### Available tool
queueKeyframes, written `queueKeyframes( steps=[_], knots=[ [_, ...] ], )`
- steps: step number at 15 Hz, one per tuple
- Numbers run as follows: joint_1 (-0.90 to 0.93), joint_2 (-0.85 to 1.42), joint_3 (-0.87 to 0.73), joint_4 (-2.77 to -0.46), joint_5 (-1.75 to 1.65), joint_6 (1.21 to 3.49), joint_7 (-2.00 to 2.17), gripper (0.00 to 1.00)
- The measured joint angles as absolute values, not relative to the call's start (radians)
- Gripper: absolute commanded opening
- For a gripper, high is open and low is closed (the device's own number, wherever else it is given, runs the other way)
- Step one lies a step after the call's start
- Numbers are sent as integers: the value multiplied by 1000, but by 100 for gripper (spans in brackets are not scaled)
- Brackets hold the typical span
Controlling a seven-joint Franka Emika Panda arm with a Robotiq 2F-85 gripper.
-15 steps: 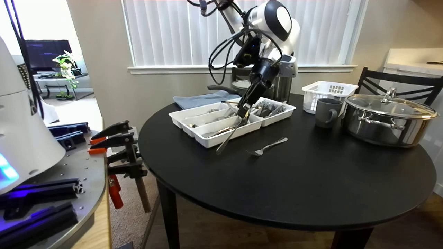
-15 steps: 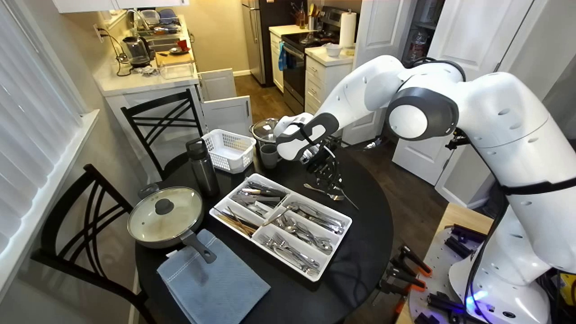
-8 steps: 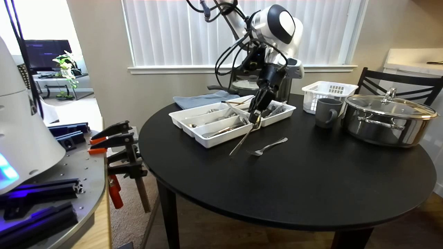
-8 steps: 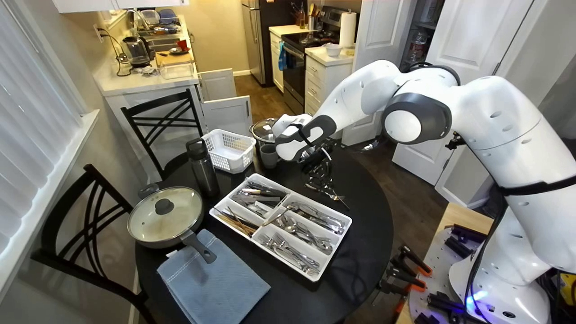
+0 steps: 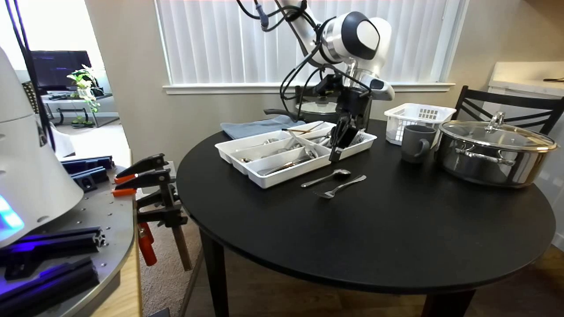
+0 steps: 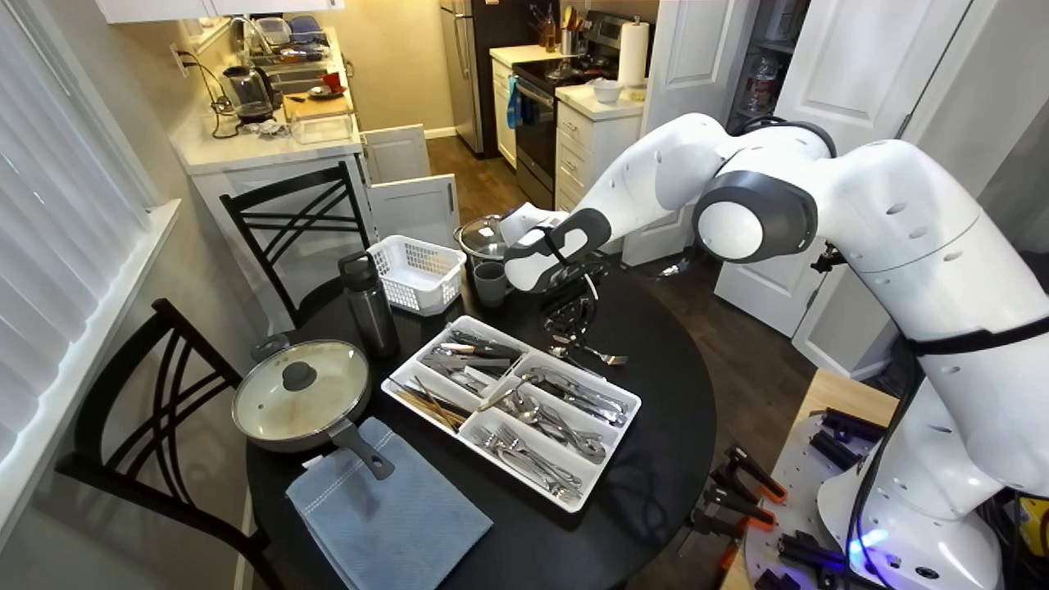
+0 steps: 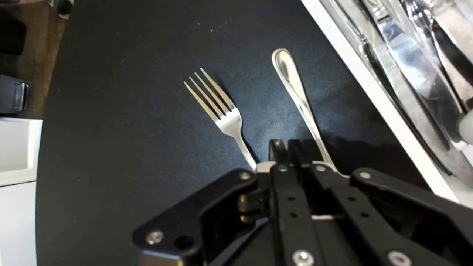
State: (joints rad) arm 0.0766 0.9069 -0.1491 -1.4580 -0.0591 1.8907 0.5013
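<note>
A spoon (image 7: 303,104) lies just below the claw (image 7: 287,146), its jaws nearly together, beside a 4-tined fork (image 7: 230,122); the wrist view hides the spoon's bowl.

Holds the arm (image 6: 844,184) high, bent at the elbow (image 6: 754,215) and angled down at the wrist (image 6: 545,254). Points the gripper (image 5: 335,156) downward at a slight lean, with the fingers (image 7: 278,151) together and barely a gap between.

Black gripper (image 7: 286,147); silvery spoon (image 7: 303,107) and fork (image 7: 230,122); black tabletop (image 5: 418,229); white cutlery tray (image 5: 299,171); blue cloth (image 6: 401,508) with pale dashed lines; dark grey mug (image 5: 413,145); white latticed basket (image 6: 410,295).
</note>
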Motion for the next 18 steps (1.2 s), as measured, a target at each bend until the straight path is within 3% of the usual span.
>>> queueKeyframes(
  steps=[1,12,18],
  knots=[
    [77,911,-148,-1458,-56,1906,501,34],
    [98,817,-75,-1539,-12,2010,477,100],
    [143,741,-3,-1646,-21,1985,352,100]
  ],
)
